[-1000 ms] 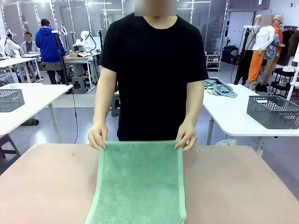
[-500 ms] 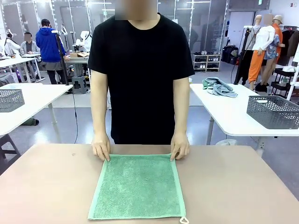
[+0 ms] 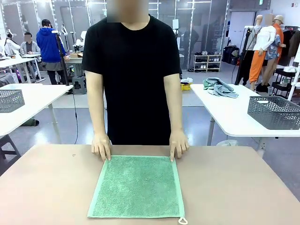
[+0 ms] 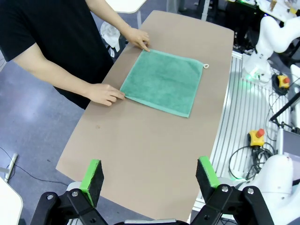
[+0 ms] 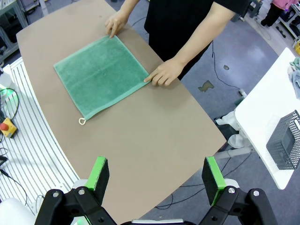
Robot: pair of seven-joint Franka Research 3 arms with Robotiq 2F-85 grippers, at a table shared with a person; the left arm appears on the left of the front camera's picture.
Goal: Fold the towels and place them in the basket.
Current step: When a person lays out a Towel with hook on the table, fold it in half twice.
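Lying flat at the middle of the brown table (image 3: pixel 47 187) was the mint-green towel (image 3: pixel 137 186), with its white loop (image 3: pixel 183 220) by the table's near edge. The person's right hand (image 3: pixel 101 146) and left hand (image 3: pixel 178 143) pressed its two far corners to the table. Above the table, the left gripper (image 4: pixel 149 169) and right gripper (image 5: pixel 155 171) hung with jaws spread wide, holding nothing.
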